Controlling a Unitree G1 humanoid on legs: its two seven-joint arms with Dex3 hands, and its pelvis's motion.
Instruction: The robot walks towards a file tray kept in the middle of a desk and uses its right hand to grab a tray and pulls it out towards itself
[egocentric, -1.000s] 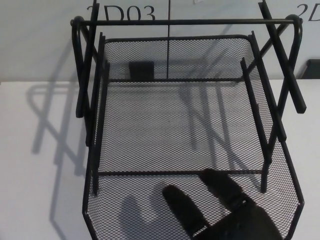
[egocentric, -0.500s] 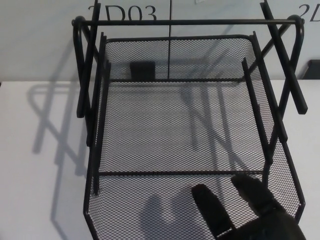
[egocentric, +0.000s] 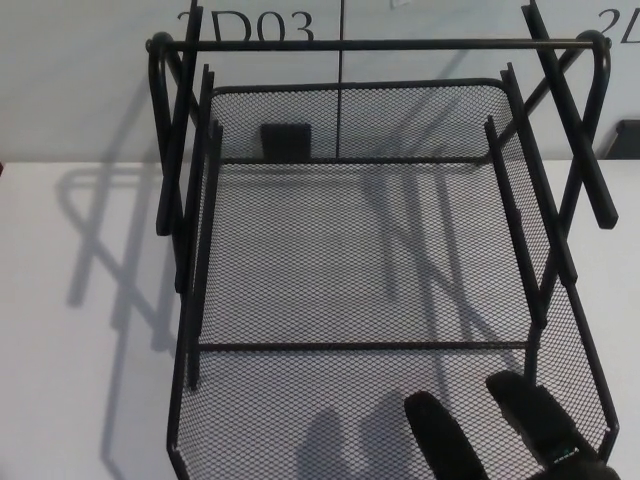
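Black wire file tray (egocentric: 370, 260) with a fine diamond mesh pattern, black metal frame rods (egocentric: 370, 44) around it, white desk (egocentric: 80, 330) crossed by soft grey shadows, pale wall with dark lettering (egocentric: 245, 25) — glossy black right hand (egocentric: 500, 435), tiny green fleck on one finger

The light was dim and fairly soft, coming from my right and somewhat behind. It threw soft grey shadows of the file tray (egocentric: 370, 250) frame leftward across the white desk (egocentric: 70, 360), reaching toward its left edge. Finer shadows of the rails striped the mesh floor. My right hand (egocentric: 500, 435) cast two soft finger shadows on the mesh just to its left. No glare showed; the mesh stayed sharp, and my fingers at the bottom edge looked slightly soft.
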